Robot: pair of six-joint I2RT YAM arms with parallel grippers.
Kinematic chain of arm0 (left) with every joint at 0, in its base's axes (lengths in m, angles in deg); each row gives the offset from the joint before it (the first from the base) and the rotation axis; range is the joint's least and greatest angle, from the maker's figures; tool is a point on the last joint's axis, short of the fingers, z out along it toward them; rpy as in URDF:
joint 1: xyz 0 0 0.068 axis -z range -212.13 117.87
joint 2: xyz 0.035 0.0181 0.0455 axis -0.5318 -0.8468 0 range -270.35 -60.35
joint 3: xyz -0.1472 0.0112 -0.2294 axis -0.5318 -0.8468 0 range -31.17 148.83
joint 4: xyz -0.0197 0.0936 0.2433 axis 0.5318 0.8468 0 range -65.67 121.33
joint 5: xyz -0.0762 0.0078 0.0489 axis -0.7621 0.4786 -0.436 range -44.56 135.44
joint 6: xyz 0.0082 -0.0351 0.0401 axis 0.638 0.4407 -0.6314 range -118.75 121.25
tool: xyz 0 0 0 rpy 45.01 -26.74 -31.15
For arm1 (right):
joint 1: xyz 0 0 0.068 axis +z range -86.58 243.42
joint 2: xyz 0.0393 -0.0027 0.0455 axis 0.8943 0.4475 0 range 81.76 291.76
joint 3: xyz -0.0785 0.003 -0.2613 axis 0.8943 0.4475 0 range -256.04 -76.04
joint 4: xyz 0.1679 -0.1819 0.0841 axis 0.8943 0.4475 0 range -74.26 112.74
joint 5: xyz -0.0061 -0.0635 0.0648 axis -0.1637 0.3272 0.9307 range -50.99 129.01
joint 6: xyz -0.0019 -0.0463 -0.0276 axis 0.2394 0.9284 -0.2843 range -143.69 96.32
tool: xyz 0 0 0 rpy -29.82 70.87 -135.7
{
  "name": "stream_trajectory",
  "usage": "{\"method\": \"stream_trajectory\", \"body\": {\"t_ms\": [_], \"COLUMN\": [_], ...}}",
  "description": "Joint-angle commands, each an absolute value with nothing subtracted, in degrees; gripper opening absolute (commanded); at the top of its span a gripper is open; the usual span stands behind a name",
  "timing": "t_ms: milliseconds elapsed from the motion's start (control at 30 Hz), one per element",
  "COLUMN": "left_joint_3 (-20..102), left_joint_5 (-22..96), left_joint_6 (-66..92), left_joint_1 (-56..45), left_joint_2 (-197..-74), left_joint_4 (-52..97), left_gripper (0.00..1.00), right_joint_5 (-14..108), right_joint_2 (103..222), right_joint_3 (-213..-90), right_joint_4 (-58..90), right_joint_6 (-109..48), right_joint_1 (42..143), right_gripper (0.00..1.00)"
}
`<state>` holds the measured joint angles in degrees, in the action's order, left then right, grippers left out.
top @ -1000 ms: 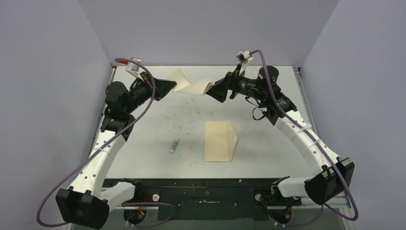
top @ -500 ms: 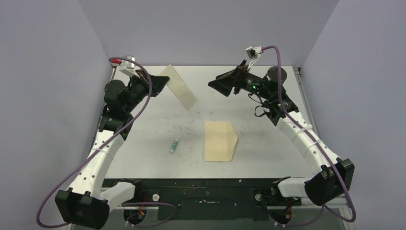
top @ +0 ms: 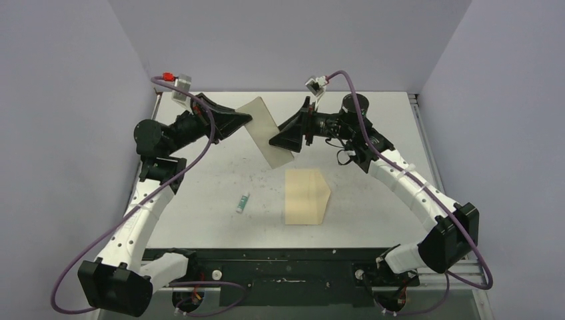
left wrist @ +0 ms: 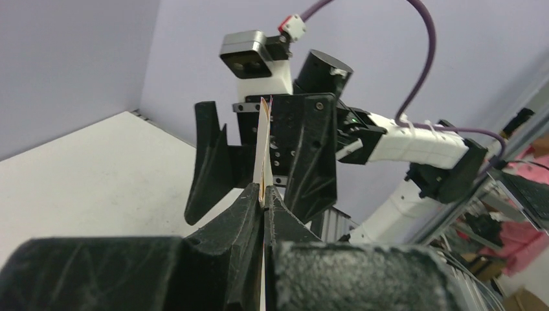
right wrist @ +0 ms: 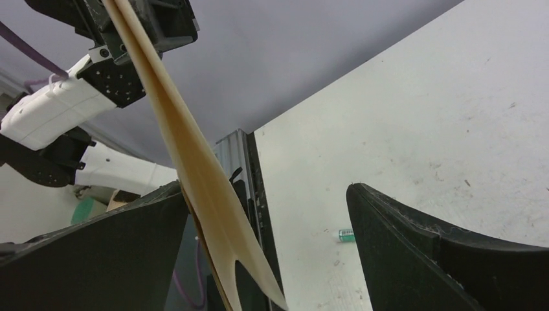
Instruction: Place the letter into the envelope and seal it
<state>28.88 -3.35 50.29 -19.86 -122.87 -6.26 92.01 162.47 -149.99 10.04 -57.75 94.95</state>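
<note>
The letter (top: 265, 132), a folded tan sheet with a brownish edge, hangs in the air over the back of the table. My left gripper (top: 248, 121) is shut on its upper left end; the left wrist view shows the sheet (left wrist: 263, 146) edge-on between the closed tips (left wrist: 262, 194). My right gripper (top: 285, 141) is open, with the letter's free lower end (right wrist: 194, 168) between its wide-apart jaws (right wrist: 267, 189), close to the left finger. The pale envelope (top: 305, 196) lies flat at the table's middle, with its triangular flap pointing right.
A small green and white glue stick (top: 243, 202) lies on the table left of the envelope; it also shows in the right wrist view (right wrist: 345, 234). Grey walls enclose the table on three sides.
A second ago both grippers were at the letter. The right gripper drew back, then moved left with open jaws round the letter's lower end. The left gripper still holds it.
</note>
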Motion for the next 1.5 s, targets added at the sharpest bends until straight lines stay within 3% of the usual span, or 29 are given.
{"method": "stream_trajectory", "body": {"t_ms": [0,300,433,533,600,667,733,833,967,1133,1467], "left_joint_3": [31.82,31.59,31.44,31.5,31.49,31.5,31.39,30.85,27.1,20.78,13.12], "left_joint_5": [-12.6,-12.61,-10.95,-9.08,-7.02,-3.88,1.08,9.98,18.77,18.78,24.08], "left_joint_6": [56.2,57.92,57.24,54.9,52.79,49.64,45.76,40.61,40.08,46.47,53.3], "left_joint_1": [-20.0,-20.0,-20.0,-20.01,-20.09,-20.17,-20.14,-20.23,-20.74,-19.17,-4.7], "left_joint_2": [-123.9,-123.95,-123.69,-123.15,-122.82,-122.23,-121.38,-120.37,-119.9,-121.6,-133.47], "left_joint_4": [-16.74,-18.69,-17.53,-13.77,-10.26,-4.72,2.67,14.52,22.87,22.93,24.2], "left_gripper": [0.0,0.0,0.0,0.0,0.11,0.4,0.6,0.74,0.83,0.84,0.78], "right_joint_5": [98.76,101.85,102.16,100.55,97.78,93.41,88.17,78.71,65.09,54.48,50.47], "right_joint_2": [160.9,161.53,161.7,161.19,160.77,160.08,159.09,157.41,155.68,154.58,150.15], "right_joint_3": [-152.29,-153.75,-154.01,-153.34,-152.8,-151.76,-149.71,-145.59,-141.42,-134.31,-115.34], "right_joint_4": [4.16,1.45,1.84,3.3,6.14,8.92,10.81,16.24,26.19,33.09,26.56], "right_joint_6": [-58.26,-60.99,-60.95,-60.39,-59.07,-58.35,-59.31,-60.89,-60.44,-64.31,-68.91], "right_joint_1": [94.7,95.72,96.37,96.38,96.02,95.15,93.15,89.86,88.56,88.39,86.66], "right_gripper": [0.92,0.56,0.24,0.06,0.05,0.05,0.05,0.05,0.05,0.05,0.05]}}
